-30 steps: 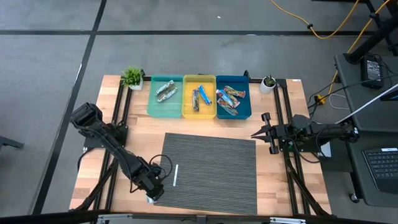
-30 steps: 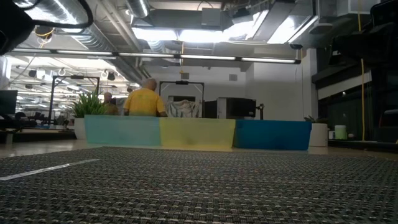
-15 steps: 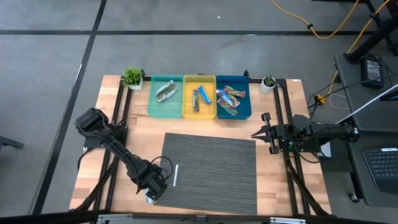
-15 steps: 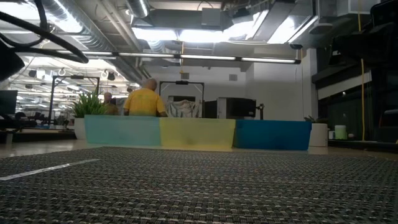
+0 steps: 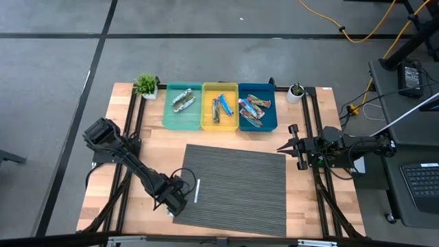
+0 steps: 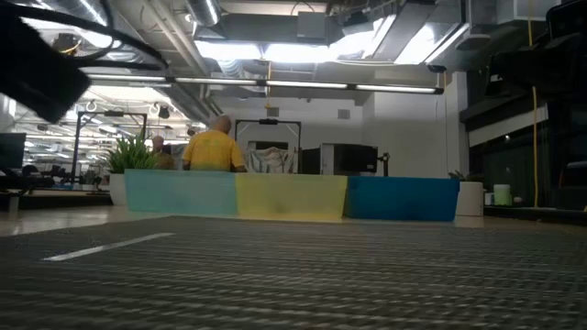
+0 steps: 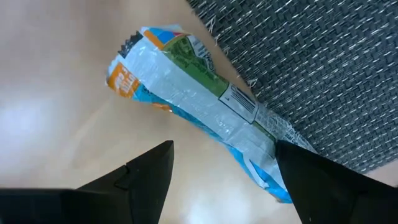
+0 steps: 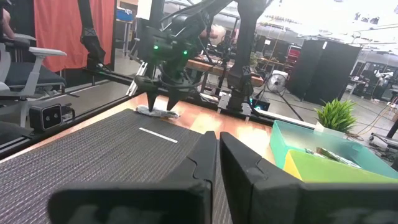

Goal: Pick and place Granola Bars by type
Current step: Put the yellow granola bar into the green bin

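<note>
Left gripper spread wide over granola bar at mat edge, white stick beside, right gripper closed, parked clear.

We're in a robotics lab, an open industrial hall. Grey concrete floor marked with dark lines surrounds the wooden worktop on its black frame. Overhead, exposed ducts and strip lights. Yellow cables trail across the floor, a red curtain hangs behind, and a person in a yellow shirt stands among distant benches.
</note>
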Available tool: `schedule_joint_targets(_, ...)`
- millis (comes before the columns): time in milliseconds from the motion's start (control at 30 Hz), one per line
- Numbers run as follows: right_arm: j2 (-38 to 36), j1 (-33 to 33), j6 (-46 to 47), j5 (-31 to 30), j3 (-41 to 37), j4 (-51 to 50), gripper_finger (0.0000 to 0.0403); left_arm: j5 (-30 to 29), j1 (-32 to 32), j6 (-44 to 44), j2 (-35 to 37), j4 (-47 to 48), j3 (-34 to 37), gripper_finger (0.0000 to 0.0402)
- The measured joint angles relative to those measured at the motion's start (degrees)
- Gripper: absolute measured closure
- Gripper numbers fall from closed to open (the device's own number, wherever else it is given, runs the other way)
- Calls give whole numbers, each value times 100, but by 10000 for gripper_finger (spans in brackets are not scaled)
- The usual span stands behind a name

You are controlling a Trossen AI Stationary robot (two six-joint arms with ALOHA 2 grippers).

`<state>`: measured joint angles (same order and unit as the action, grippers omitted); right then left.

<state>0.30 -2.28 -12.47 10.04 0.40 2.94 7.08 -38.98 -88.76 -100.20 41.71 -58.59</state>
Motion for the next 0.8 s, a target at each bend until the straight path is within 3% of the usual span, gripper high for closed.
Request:
schedule_joint_targets(233, 0, 1, -1, 0, 0, 1, 377, -301, 127, 456, 2, -9, 0, 125)
schedule_joint_targets(667, 0, 1, 0, 0, 0, 0, 377, -387, 115, 250, 396, 97, 11, 125)
schedule_joint_targets(800, 0, 0, -1, 0, -1, 2, 377, -850, 105, 142, 567, 92, 9, 125)
